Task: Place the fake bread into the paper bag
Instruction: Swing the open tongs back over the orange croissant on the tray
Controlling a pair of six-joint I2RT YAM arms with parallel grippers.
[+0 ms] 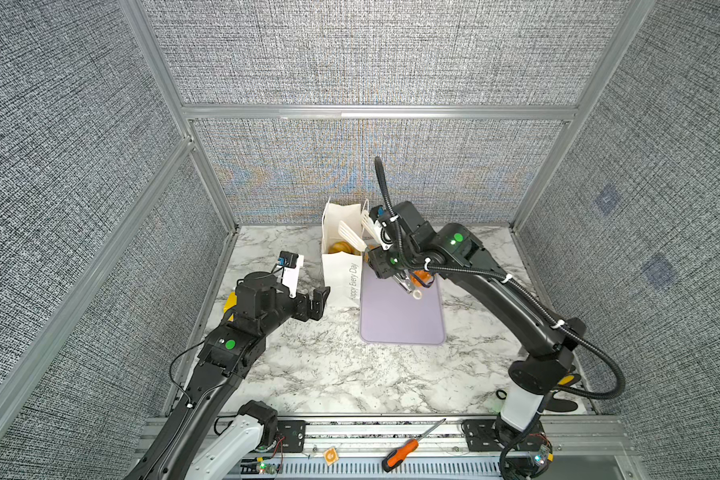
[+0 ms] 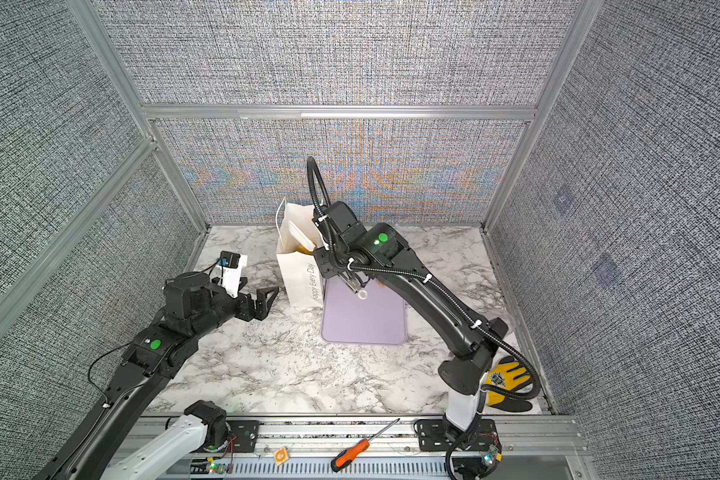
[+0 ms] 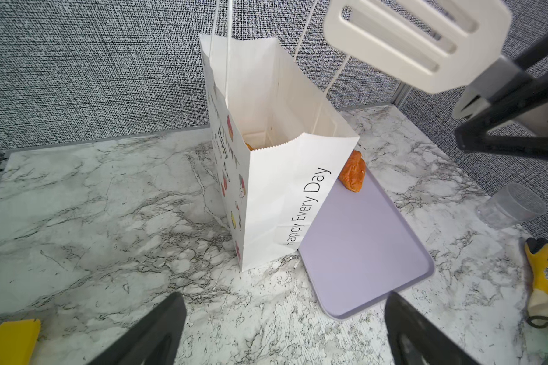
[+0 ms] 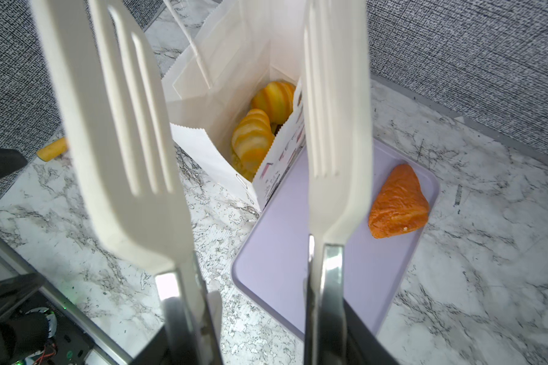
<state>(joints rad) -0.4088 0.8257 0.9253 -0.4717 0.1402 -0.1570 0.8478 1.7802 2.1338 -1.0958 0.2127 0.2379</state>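
Currently: right claw (image 1: 391, 272) clenched on white tongs (image 4: 124, 142), blades spread above the paper bag (image 3: 282, 196). Two golden croissants (image 4: 253, 139) lie inside the bag. Darker croissant (image 4: 397, 202) sits on the lilac tray (image 4: 282, 268) just beside it. Left claw (image 3: 283, 313) released, over the desk (image 3: 92, 205), near the bag but apart.

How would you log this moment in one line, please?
left gripper open, empty | right gripper holds white slotted tongs, empty | white paper bag: golden croissants inside | lilac tray: orange-brown croissant
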